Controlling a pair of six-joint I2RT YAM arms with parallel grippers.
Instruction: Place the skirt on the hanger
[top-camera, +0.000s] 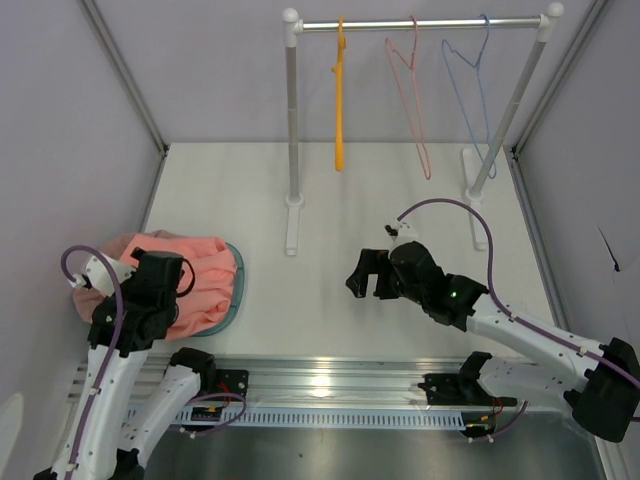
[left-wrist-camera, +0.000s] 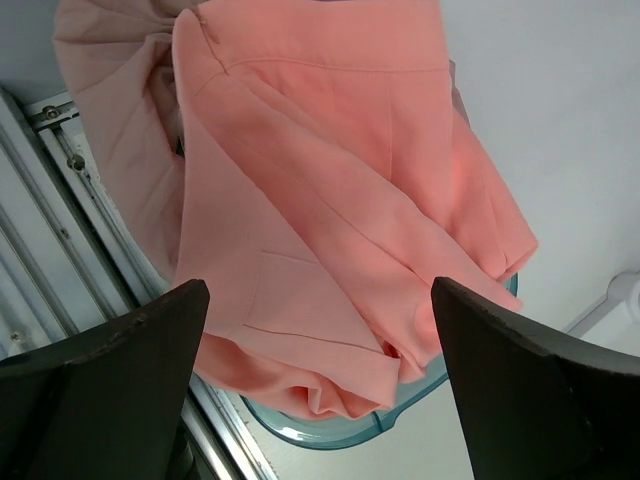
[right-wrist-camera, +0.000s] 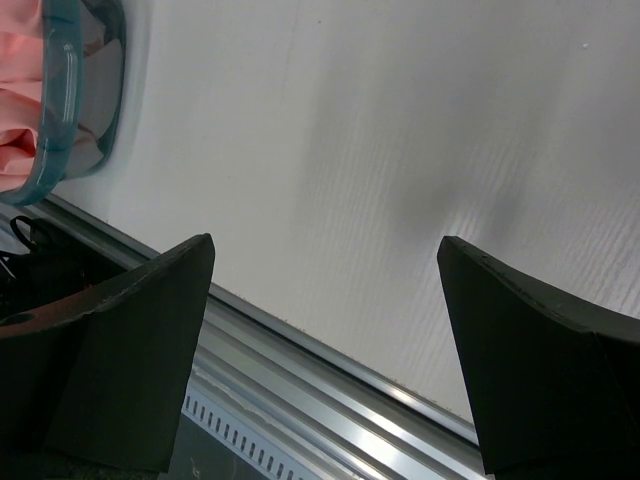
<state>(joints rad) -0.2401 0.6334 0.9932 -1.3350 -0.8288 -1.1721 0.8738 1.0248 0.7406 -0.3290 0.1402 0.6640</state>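
Three hangers hang from the rack (top-camera: 420, 23) at the far side of the table (top-camera: 400, 200): a yellow hanger (top-camera: 339, 100), a pink hanger (top-camera: 410, 95) and a blue hanger (top-camera: 472, 90), each well apart from the next; the skirt (top-camera: 205, 275), salmon pink, lies crumpled in a blue-green tray (top-camera: 238, 285) at the near left of the table, well apart from the rack, with folds spilling over the tray's rim; the left gripper (left-wrist-camera: 318, 300) hangs right above the skirt, its fingers spread wide with nothing between them, and whether they touch the cloth cannot be told; the right gripper (top-camera: 371, 278) hovers over bare table near the middle, to the right of the tray, its fingers also wide apart and empty.
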